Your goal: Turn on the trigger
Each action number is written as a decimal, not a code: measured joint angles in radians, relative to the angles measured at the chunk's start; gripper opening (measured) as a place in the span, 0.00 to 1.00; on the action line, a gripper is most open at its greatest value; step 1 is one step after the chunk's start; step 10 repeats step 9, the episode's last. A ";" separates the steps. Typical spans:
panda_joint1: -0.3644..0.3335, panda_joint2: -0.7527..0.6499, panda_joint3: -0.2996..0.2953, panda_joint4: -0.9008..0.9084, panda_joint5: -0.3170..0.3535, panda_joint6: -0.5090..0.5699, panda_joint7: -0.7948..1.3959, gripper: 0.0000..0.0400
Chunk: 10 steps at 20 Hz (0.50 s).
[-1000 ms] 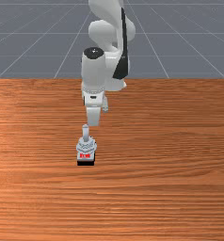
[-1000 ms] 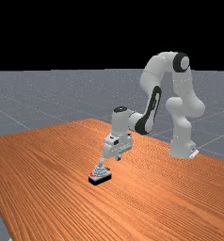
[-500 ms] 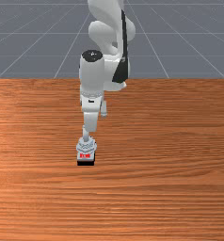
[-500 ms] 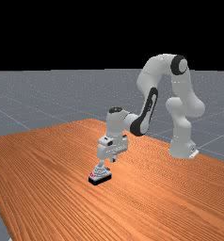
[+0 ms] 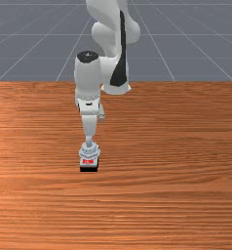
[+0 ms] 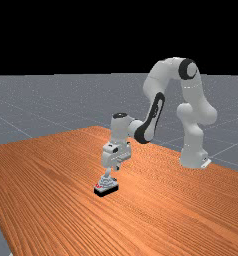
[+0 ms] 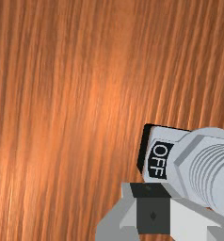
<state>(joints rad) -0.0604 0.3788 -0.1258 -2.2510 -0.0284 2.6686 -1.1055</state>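
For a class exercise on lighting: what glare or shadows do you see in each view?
Front view: table lit fairly evenly, no clear cast shadow beside the switch. Far view: soft sheen on the table, black background above. Wrist view: soft glow on the table; the OFF label is free of glare.

The one word I can read from here is OFF, white on a black label point(image 7: 157, 160), stuck to the grey plate point(image 7: 169, 133) of the switch point(image 5: 88, 169), just beside its hexagonal nut point(image 7: 183, 151). There's also a red marking point(image 5: 88, 161), at six o'clock from the collar point(image 5: 90, 149) in the front view, roughly eight in the far view, too small to make out.
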 joint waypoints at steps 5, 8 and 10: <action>-0.024 0.058 0.023 0.114 0.000 -0.048 -0.072 0.00; -0.019 0.092 0.020 0.195 0.009 -0.092 -0.043 0.00; -0.013 0.098 0.017 0.206 0.012 -0.098 -0.023 0.00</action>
